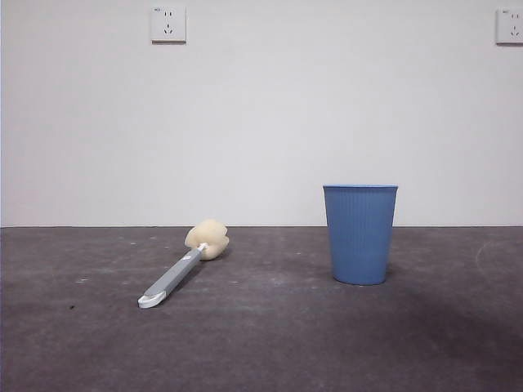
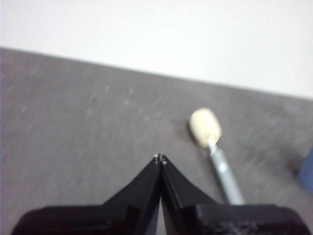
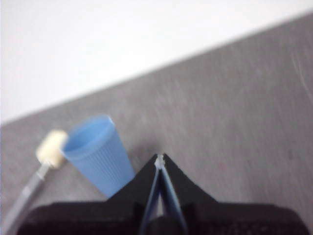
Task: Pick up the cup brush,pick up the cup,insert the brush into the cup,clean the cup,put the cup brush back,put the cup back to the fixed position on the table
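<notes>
Left gripper (image 2: pixel 160 159) hangs above the table (image 2: pixel 73 122), jaws pressed together tip to tip, holding nothing. Only its wrist view shows this; the front view has no arm in it at all. Out past those jaws, at about one o'clock, lies the cup brush (image 2: pixel 215 147), sponge head away from the claw.

Right gripper (image 3: pixel 159 159) is likewise pinched closed and empty, with the cup (image 3: pixel 100 152) just beside it at ten o'clock, upright, mouth open. Beyond the cup the brush shows again, blurred.

The front view gives the layout: the brush lies flat on the table at eight o'clock, white tip nearest the camera, yellow sponge toward the wall; the blue ribbed cup stands at four o'clock, well apart from it. Nothing lies between them. Dark grey scuffed tabletop, plain white wall (image 1: pixel 261 106), one socket (image 1: pixel 167 24) at eleven o'clock, another (image 1: pixel 509 25) at two.
</notes>
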Robot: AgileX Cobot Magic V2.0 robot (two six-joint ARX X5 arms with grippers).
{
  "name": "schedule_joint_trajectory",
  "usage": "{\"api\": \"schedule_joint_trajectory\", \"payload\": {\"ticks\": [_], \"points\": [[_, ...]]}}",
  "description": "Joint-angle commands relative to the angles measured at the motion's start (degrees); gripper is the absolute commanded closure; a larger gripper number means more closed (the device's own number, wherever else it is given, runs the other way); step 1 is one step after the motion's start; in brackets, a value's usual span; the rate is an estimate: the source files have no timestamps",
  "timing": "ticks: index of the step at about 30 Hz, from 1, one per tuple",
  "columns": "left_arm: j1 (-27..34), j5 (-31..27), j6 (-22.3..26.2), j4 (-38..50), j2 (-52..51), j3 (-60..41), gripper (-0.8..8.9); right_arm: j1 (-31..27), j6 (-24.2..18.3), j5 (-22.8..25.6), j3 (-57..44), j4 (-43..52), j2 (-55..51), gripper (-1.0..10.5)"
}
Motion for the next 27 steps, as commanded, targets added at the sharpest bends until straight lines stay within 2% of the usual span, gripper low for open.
{"api": "schedule_joint_trajectory", "payload": {"ticks": [1,4,8,12,18,23,27], "points": [[0.15,1.62,-3.06,-1.18,0.61,3.02,8.20,0.09,0.70,-1.70,4.52,0.48,1.55,9.6],[0.15,3.80,-3.04,-4.13,2.29,7.54,8.20,0.11,-0.48,-4.90,9.46,-0.57,4.50,9.6],[0.13,6.95,-2.23,-9.75,6.05,14.95,8.20,0.15,-4.13,-9.60,17.20,-6.23,10.12,9.6],[0.13,11.52,2.47,-15.54,11.28,22.53,8.20,0.17,-8.66,-15.17,25.40,-15.63,16.63,9.6],[0.09,20.85,9.97,-28.15,20.20,33.42,8.20,0.22,-18.21,-23.71,38.01,-33.57,27.02,9.6],[0.09,26.38,16.68,-38.75,26.29,39.32,8.20,1.62,-24.20,-25.70,45.11,-46.62,33.55,9.6],[0.09,27.12,18.29,-42.84,28.89,41.11,8.17,2.45,-25.53,-25.53,46.18,-49.62,35.69,9.4]]}}
